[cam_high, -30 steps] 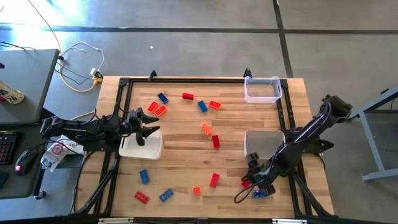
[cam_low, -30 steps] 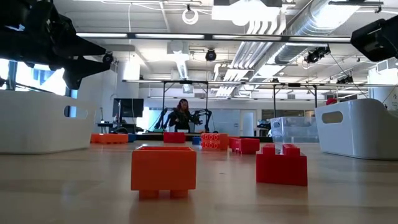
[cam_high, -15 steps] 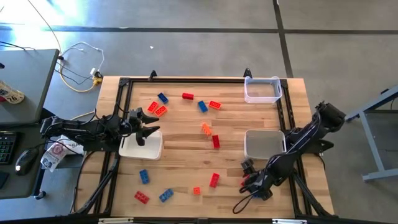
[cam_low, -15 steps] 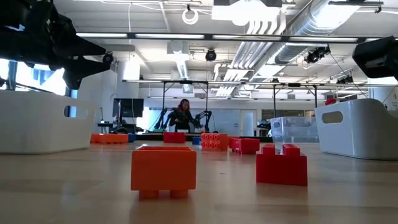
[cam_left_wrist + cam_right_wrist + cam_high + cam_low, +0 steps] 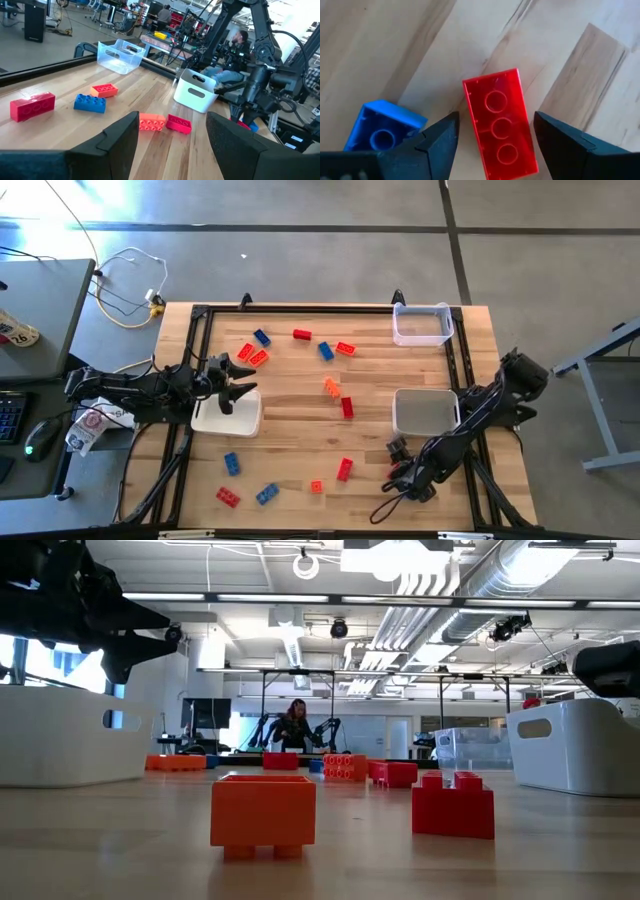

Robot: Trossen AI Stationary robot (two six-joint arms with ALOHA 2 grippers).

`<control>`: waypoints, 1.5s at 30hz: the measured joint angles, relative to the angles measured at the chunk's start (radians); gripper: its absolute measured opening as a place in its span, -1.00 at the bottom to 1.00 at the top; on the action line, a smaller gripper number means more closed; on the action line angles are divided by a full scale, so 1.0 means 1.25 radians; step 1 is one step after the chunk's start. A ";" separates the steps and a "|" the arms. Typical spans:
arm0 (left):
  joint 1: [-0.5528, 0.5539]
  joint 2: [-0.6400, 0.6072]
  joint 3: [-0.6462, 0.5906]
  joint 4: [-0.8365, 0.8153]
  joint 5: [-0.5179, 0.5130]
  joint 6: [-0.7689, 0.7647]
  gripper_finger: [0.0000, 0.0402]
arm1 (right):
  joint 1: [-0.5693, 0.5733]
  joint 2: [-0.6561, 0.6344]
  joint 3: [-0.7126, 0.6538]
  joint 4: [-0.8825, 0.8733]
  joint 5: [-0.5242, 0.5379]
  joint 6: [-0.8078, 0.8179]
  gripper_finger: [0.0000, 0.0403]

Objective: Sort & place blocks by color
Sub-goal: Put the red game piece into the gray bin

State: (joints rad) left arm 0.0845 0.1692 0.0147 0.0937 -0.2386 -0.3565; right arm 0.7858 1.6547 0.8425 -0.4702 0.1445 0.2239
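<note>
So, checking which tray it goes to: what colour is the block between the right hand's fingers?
Red, clearest in the right wrist view.

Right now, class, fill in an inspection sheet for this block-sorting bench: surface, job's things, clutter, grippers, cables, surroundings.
Surface: wooden table in a black frame; three trays on it, a white tray at the left, another white tray at the right, a clear tray at the far right corner.
Job's things: red, orange and blue blocks scattered loose; none seen in a tray.
Clutter: nothing seen.
Grippers: left gripper open over the left white tray; right gripper open, straddling a red block, a blue block beside it.
Cables: yellow-white cable on the floor.
Surroundings: desk with a mouse; a seated person far off.
</note>
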 joint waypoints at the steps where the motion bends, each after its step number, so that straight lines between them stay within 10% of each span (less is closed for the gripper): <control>1: 0.000 0.000 0.000 0.000 0.000 0.000 0.10 | 0.000 0.002 0.000 0.000 0.000 0.009 0.13; 9: 0.000 0.000 0.000 -0.002 0.000 0.000 0.10 | 0.000 0.001 0.002 0.003 0.000 0.106 -0.46; 26: 0.000 0.000 0.000 -0.043 0.001 0.031 0.10 | -0.007 -0.036 0.063 -0.087 0.214 0.312 -0.46; 45: 0.000 0.000 0.000 -0.042 -0.009 0.079 0.10 | -0.120 -0.051 0.403 -0.739 0.387 0.471 -0.39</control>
State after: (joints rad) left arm 0.0845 0.1696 0.0147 0.0406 -0.2504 -0.2581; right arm 0.6356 1.5913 1.3464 -1.3934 0.6277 0.8123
